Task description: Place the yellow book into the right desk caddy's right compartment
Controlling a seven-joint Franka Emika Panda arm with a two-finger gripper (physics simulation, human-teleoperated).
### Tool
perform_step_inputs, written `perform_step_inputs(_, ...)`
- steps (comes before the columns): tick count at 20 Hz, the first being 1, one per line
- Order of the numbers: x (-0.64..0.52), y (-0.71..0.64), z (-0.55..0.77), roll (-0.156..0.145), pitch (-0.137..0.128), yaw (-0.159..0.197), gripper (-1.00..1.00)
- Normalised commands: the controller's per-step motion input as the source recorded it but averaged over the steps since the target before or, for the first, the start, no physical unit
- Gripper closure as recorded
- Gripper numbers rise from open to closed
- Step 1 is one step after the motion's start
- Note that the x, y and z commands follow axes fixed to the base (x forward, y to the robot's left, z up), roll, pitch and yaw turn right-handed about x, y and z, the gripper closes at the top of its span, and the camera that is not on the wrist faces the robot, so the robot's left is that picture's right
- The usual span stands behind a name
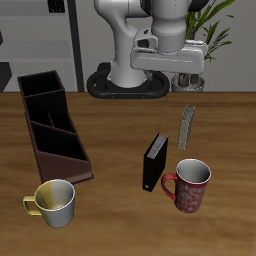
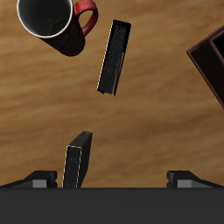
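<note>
Gripper (image 1: 186,82): raised above the worktop (image 1: 120,210) near the robot base, over the yellow book; fingers (image 2: 37,180) spread wide, nothing between them; judged a pre-grasp hover.

Yellow book (image 1: 186,127): thin, pale grey-beige speckled cover; standing on edge, slightly tilted, behind the red mug; upright stance leaves its narrow top edge open to a pinch from above.

Black book (image 1: 154,163): thicker, matte black, also on edge, just beside the red mug; apart from the yellow book, so judged no obstacle to the grasp.

Right desk caddy (image 1: 52,124): long, narrow, dark maroon walls, black interior, open top; lying at a slant, well apart from both books.

Right compartment (image 1: 40,87): right-hand cell of the divided pair in the caddy's middle, judged the target; appears empty.

Red mug (image 1: 189,185): speckled red glaze, dark inside, upright.

Yellow mug (image 1: 54,202): pale yellow, handled, near the front edge beside the caddy's end.

Worktop: wood grain, flat.

Task status: book not yet grasped.
</note>
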Motion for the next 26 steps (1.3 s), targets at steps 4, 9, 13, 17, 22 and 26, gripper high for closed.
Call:
perform_step_inputs(4,-0.37,0.11,-0.09,-0.043,-0.095,0.006,-1.0)
perform_step_inputs(9,-0.27,0.11,-0.01,-0.007,-0.023,-0.022,-1.0)
perform_step_inputs(13,-0.45,0.16,0.02,0.031,-0.048,0.007,-1.0)
perform_step_inputs(17,-0.37,0.16,-0.09,0.042,-0.004,-0.032,-1.0)
perform_step_inputs(22,-0.27,0.14,-0.11,0.023,-0.048,0.008,-1.0)
perform_step_inputs(26,0.03,0.06,-0.02,0.016,-0.009,0.015,-1.0)
